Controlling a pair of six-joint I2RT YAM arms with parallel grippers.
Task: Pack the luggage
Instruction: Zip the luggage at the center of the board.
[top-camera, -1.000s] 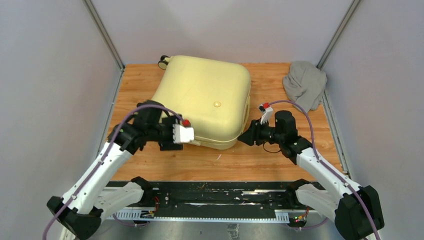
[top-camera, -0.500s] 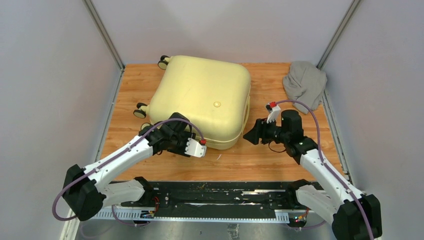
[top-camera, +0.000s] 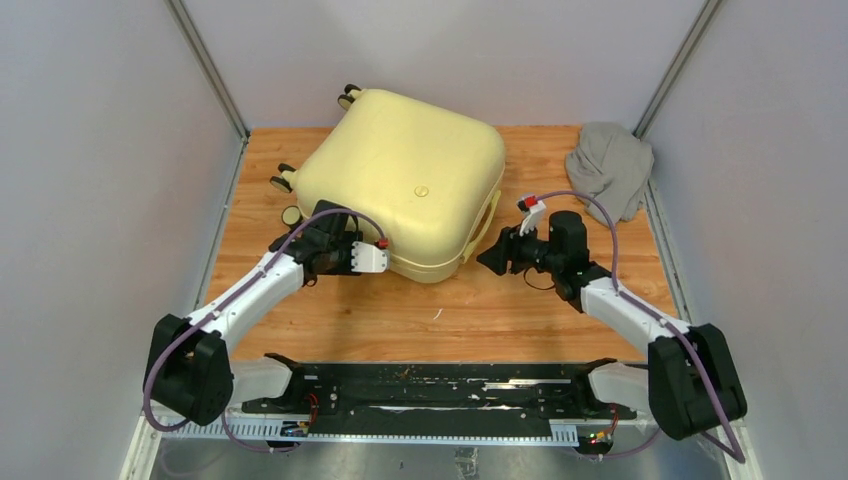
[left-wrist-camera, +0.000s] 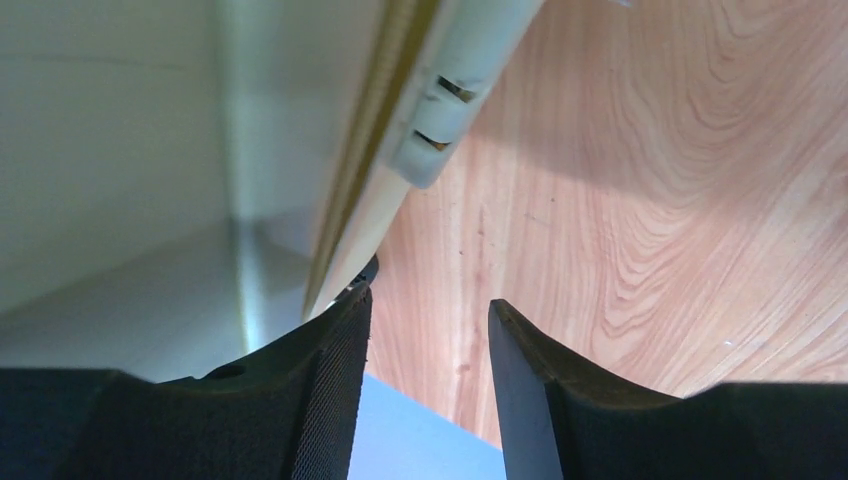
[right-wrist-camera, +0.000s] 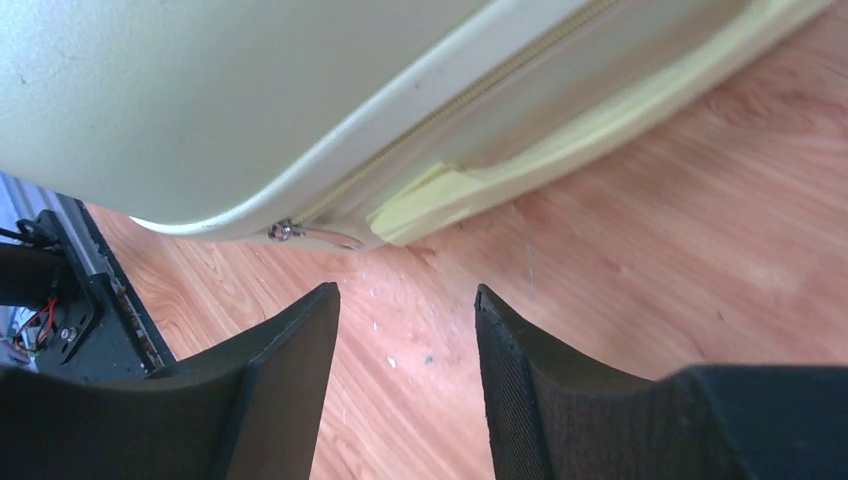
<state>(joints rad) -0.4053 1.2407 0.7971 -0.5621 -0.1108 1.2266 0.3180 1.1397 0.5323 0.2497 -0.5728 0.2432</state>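
Observation:
The luggage (top-camera: 415, 185), a pale yellow hard-shell suitcase, lies closed and flat, turned at an angle with its wheels (top-camera: 284, 180) at the far left. My left gripper (top-camera: 385, 262) is open at its near-left edge. In the left wrist view its left finger (left-wrist-camera: 330, 350) touches the luggage's rim (left-wrist-camera: 370, 200), and wood and a pale blue-grey patch show between the jaws (left-wrist-camera: 430, 310). My right gripper (top-camera: 490, 260) is open and empty, just off the near-right side. The right wrist view shows the zipper pull (right-wrist-camera: 300, 232) and side handle (right-wrist-camera: 560, 150) ahead of that gripper (right-wrist-camera: 405, 300).
A crumpled grey cloth (top-camera: 610, 165) lies at the far right corner of the wooden table (top-camera: 450, 320). Grey walls with metal posts (top-camera: 205, 65) close in the table on three sides. The arms' black base rail (top-camera: 420, 385) runs along the near edge.
The luggage has turned clockwise and shifted toward the back, its wheels swinging up on the left. My left gripper dropped back, narrowed, then returned to the near-left edge. The right gripper shifted a little, dropped slightly and opened wider.

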